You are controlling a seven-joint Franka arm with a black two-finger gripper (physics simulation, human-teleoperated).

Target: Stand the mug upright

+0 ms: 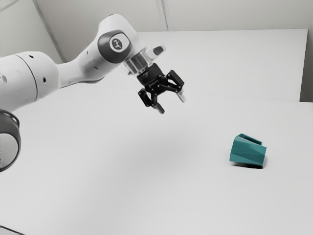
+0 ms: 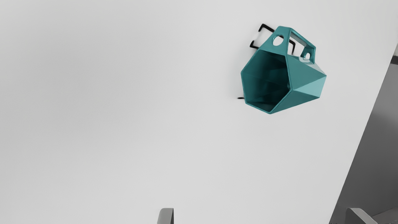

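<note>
While the mug [image 1: 248, 151] lies on its side at the right of the exterior view, handle [image 2: 301, 38] uppermost and mouth [image 2: 267, 81] toward the arm, the claw [image 1: 171, 103] hangs well apart from it, upper centre in the same view, with its fingers spread wide and nothing between them. The task's goal is therefore unmet, and the likeliest trouble lies in how the mug gets gripped. Its walls are faceted and seem to narrow toward the base, so fingers closing across slanted faces could slide off or twist it. If the claw comes in low and off-centre, a fingertip could strike the rim and shove the mug base-first toward the desk [image 1: 122, 161] edge that the wrist view shows beyond it. The handle is a risk as well: it stands up where a descending finger could knock it, rolling the body over. Should a grip hold, too small a turn would set the mug down on the corner of its base, and letting go then could tip it back onto its side.
</note>
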